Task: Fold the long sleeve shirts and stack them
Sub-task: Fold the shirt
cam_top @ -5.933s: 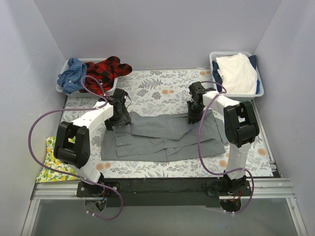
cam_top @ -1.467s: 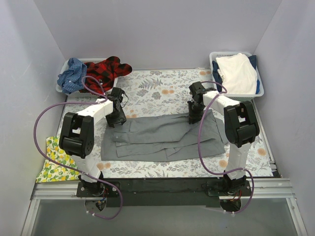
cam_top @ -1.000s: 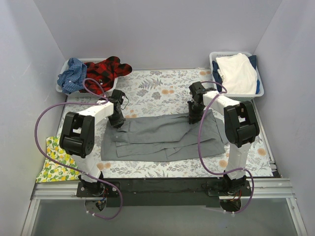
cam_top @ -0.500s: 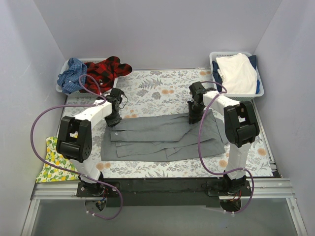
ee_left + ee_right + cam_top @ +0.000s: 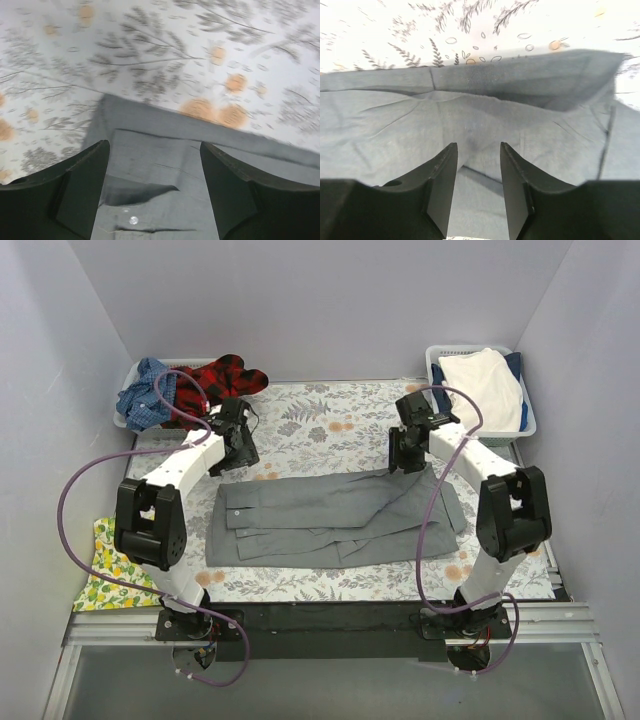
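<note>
Grey button-up shirt lay folded flat on surface; left tool, right tool open, empty, above its far edge. Overhead alone showed plaid shirt; left wrist showed a button.

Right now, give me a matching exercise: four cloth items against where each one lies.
Items:
1. grey shirt
2. plaid shirt
3. white cloth
4. lemon cloth

Places:
A. in the right basket
B. at the near-left corner
C. in the left basket
D. spread on the middle of the table cover

Pairs: 1-D, 2-C, 3-A, 4-B
</note>
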You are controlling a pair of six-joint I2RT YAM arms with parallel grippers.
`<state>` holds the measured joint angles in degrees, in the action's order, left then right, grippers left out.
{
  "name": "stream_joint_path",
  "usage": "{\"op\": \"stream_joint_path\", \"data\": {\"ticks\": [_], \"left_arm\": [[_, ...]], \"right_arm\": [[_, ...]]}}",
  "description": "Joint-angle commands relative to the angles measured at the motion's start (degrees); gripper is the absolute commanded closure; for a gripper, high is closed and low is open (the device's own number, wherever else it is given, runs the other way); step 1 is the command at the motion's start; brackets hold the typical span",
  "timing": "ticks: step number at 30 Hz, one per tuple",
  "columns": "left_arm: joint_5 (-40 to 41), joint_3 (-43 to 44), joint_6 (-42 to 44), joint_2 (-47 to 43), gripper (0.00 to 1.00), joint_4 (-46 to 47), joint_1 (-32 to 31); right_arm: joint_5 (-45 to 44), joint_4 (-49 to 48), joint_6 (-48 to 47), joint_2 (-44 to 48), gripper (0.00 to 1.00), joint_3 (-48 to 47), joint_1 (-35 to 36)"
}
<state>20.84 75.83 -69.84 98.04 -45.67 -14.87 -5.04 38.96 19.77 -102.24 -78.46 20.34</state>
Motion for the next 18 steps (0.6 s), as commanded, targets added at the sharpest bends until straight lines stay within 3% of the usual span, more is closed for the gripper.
{"op": "stream_joint_path", "data": {"ticks": [1, 6, 10, 18], "left_arm": [[-12.48, 2.30, 8.84, -3.03, 0.27, 7.85, -4.98], [-18.98, 4.49, 14.11, 1.80, 0.24, 12.87, -14.72], [-30.47, 6.52, 15.61, 5.93, 0.22, 17.71, -18.78], [-34.20, 17.66, 21.06, 16.65, 0.22, 21.42, -27.48]], "right_arm": [[-3.83, 0.33, 1.93, 7.47, 0.51, 1.81, -0.56], [-5.07, 0.50, 5.10, 14.07, 0.51, 6.20, -4.85], [-7.18, 0.85, 5.37, 19.95, 0.51, 10.07, -8.99], [-2.97, 1.91, 5.02, 24.62, 0.52, 14.91, -19.36]]}}
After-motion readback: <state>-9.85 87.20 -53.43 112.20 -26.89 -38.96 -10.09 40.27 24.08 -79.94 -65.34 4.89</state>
